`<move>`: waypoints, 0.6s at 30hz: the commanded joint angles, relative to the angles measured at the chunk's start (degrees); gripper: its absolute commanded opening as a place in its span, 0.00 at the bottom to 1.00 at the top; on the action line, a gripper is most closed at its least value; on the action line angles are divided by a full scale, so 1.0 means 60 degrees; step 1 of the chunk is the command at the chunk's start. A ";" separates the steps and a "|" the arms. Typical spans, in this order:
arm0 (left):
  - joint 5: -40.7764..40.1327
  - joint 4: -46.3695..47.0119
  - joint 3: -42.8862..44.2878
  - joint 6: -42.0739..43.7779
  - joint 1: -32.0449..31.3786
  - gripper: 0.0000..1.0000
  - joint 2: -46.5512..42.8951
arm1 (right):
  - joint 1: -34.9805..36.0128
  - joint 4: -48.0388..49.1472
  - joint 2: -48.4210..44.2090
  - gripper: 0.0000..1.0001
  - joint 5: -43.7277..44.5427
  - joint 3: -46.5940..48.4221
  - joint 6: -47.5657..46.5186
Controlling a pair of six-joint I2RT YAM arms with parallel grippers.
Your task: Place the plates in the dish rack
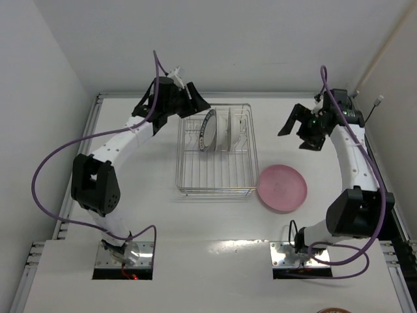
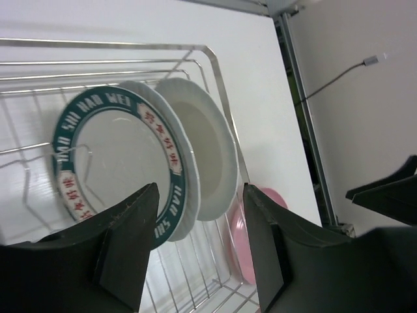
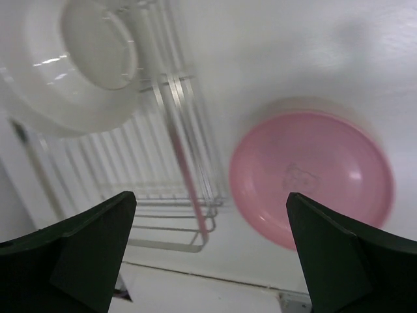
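Note:
The silver wire dish rack stands mid-table. In its far half a plate with a dark blue lettered rim stands on edge, with white plates upright just right of it. A pink plate lies flat on the table against the rack's right side. My left gripper hovers over the rack's far left corner, open and holding nothing. In the left wrist view its fingers frame the lettered plate and a white plate. My right gripper is open above the table, beyond the pink plate.
Rack wires fill the near half of the rack with no plates between them. A raised rail runs along the table's left edge, and a wall stands behind. A cable plug hangs on the right wall.

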 commanded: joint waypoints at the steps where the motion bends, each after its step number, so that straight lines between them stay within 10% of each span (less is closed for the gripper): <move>1: -0.0636 -0.0160 -0.0205 0.0304 0.0498 0.51 -0.1240 | -0.0174 -0.1426 -0.0102 1.00 0.2258 -0.0267 -0.0266; 18: -0.0403 0.0557 -0.1657 -0.0925 0.1173 0.51 -0.1756 | -0.2692 -0.0478 0.0117 1.00 0.1307 -0.4607 0.0598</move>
